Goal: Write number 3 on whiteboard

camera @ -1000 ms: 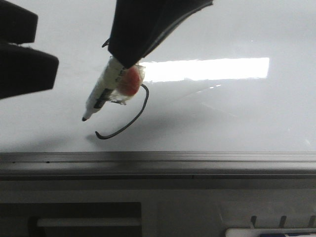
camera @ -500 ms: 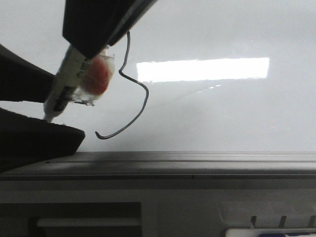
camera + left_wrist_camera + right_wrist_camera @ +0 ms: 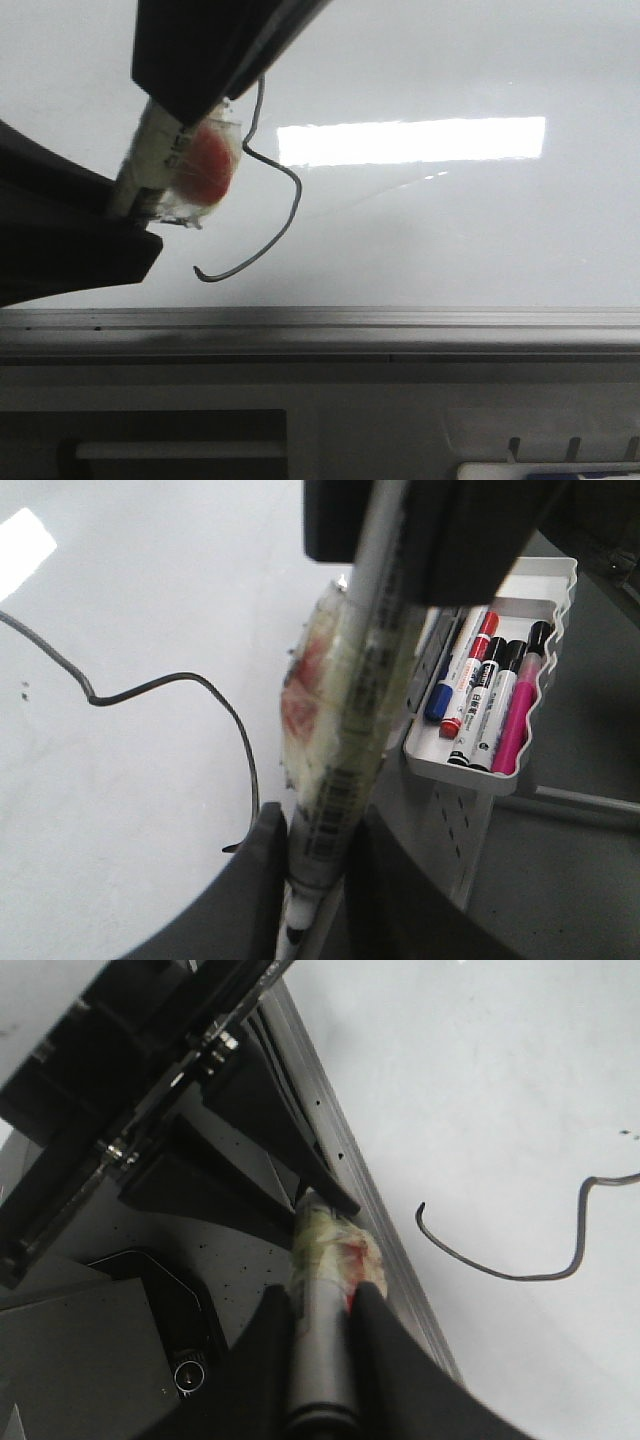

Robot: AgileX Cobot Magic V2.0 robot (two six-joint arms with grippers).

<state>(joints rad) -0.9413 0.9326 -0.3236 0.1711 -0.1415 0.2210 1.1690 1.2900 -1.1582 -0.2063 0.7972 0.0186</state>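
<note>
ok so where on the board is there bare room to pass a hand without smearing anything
The whiteboard is bare to the right of the number 3, up to the edge rail, around the bright reflection. The left side is crowded: the right gripper and left gripper both close on the marker there, beside the stroke.

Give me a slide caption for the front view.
Both grippers hold the marker beside the finished number 3 on the whiteboard.
</note>
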